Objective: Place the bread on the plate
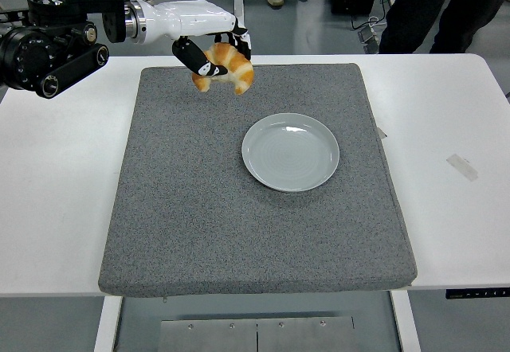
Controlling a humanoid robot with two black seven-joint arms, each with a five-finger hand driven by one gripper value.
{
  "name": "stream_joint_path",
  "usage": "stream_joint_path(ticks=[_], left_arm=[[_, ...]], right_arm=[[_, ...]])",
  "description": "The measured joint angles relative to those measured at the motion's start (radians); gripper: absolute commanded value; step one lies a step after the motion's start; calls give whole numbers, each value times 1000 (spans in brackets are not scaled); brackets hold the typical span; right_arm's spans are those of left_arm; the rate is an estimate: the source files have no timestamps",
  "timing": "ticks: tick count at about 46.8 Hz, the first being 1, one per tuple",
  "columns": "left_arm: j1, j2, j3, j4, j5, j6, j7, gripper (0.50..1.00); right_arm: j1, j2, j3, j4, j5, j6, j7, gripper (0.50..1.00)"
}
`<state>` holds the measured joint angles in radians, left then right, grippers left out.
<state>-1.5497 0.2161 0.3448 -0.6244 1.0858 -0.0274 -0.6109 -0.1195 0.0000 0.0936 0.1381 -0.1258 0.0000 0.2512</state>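
Observation:
My left hand [213, 53] comes in from the upper left and is shut on a golden croissant [232, 70]. It holds the croissant in the air above the far left part of the grey mat [199, 209]. The white round plate [291, 151] lies empty on the mat, to the right of the croissant and nearer to me. The right arm is out of view.
The mat lies on a white table [454, 129]. A person [430, 5] stands beyond the far right edge of the table. A piece of clear tape [462, 166] lies on the table at the right.

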Motion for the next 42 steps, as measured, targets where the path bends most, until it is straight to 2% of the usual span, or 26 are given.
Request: stream_joint_path(ticks=[9,24,42], left_arm=[[-23,-87,-4,75,-1,-4,1,500],[-56,-206,0,140,-21,-22,0,500],[-15,-216,20,169,-17,-20,0,500]], right_arm=[[0,0,0,0,0,0,0,1000],[0,0,0,0,0,0,0,1000],[0,0,0,0,0,0,0,1000]])
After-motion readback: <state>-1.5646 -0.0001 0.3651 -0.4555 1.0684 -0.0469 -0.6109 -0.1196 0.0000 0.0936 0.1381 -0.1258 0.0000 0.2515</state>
